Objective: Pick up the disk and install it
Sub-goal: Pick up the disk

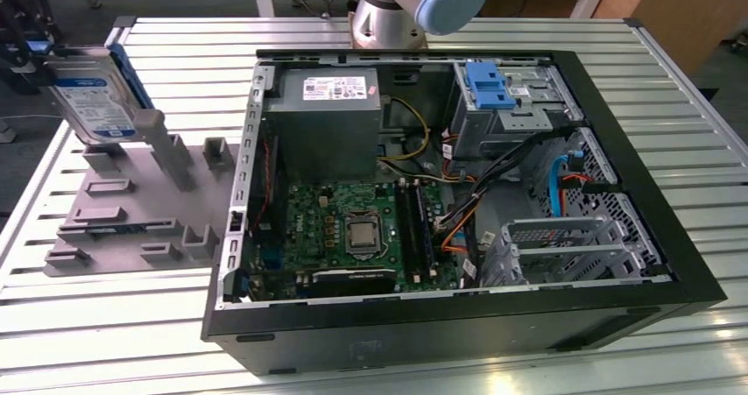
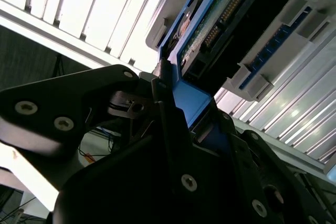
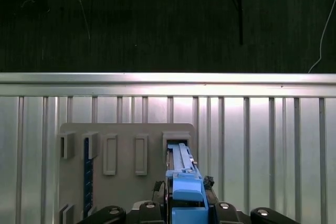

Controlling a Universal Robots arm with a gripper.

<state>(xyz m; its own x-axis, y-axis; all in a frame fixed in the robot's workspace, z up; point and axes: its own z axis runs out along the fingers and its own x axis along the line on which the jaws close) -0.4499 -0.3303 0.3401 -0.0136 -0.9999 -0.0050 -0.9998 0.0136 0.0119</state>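
The disk, a silver drive with a white-and-blue label in a blue carrier frame, stands on edge at the far end of the grey holder rack, on the exterior view's left. My gripper sits at its upper end. In both wrist views the black fingers press on either side of the blue carrier, so the gripper is shut on the disk, whose green circuit board shows. I cannot tell whether the disk still rests in the rack's slot.
The open black computer case lies on the slatted metal table. Inside are a big grey box with a white sticker, a green mainboard, a blue latch piece and metal bay cages. The arm's base stands behind the case.
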